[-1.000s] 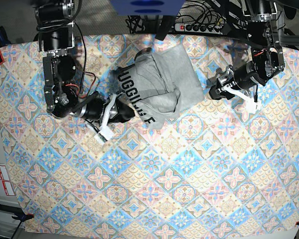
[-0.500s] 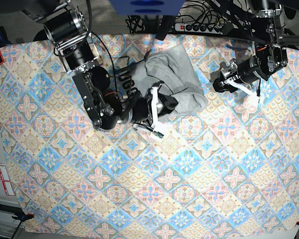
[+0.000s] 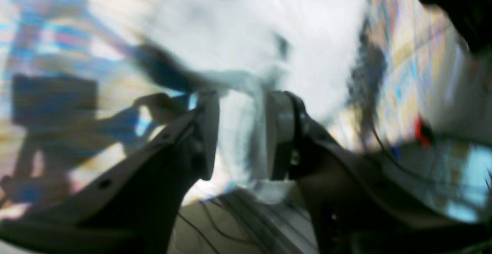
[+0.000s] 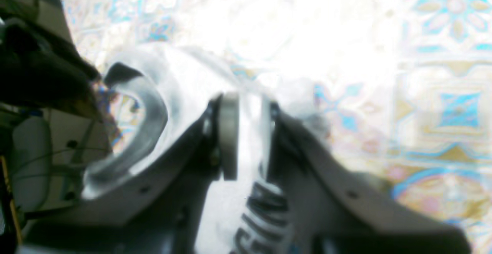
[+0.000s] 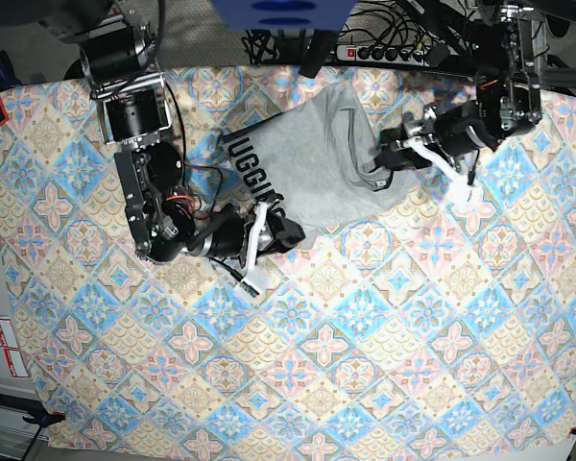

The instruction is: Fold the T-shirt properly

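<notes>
On the left of the base view the right gripper [image 5: 269, 229] is biting into the lower hem corner of the grey T-shirt [image 5: 317, 168], with its jaws drawn close together and a fold of cloth pinched between them. The right wrist view is showing the same thing: pale fabric is running up between the two fingers [image 4: 229, 135], and black block lettering [image 4: 265, 215] is sitting just below the pads. The shirt itself is lying crumpled on the patterned tablecloth [image 5: 365, 365], spreading away from this gripper toward the far edge of the table, and the line of black lettering [image 5: 245, 163] is running along the edge nearest the right arm.

Over on the right of the base view, the left gripper [image 5: 389, 158] is sitting at the shirt's opposite edge, right against the cloth. The left wrist view is badly smeared, but the fingers [image 3: 209, 131] are standing partly apart with light grey fabric lying in the gap; whether they are actually squeezing it, I cannot tell. A power strip [image 5: 384, 53] is lying beyond the tablecloth's far edge, well behind both grippers.
</notes>
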Controlling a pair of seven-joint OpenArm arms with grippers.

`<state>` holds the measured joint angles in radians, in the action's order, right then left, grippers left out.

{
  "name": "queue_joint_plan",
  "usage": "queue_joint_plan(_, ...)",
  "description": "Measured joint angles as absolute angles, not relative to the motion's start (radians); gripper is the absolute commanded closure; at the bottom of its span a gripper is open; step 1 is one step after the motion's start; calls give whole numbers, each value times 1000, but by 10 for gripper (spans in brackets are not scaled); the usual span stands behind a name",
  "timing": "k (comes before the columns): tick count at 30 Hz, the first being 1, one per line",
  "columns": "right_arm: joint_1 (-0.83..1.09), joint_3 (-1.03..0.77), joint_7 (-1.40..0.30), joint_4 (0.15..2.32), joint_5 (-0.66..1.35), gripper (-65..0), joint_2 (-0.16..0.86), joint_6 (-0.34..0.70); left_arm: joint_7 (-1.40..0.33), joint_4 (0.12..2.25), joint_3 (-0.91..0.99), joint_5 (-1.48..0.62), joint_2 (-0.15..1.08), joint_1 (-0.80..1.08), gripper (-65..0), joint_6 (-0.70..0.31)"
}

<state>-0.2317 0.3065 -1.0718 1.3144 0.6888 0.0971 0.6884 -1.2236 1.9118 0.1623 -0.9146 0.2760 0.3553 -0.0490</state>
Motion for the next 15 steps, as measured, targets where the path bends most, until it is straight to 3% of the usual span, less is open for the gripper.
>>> queue_joint_plan(6,-228,288,-1078,1310,684,-94,140,694,-1223,1917,65,-896,278,330,-194,-49)
queue_joint_plan(15,-233,303,-1082,1311,688,-94,128,688,-1223,1908,6,-838,286,331,-193,-49)
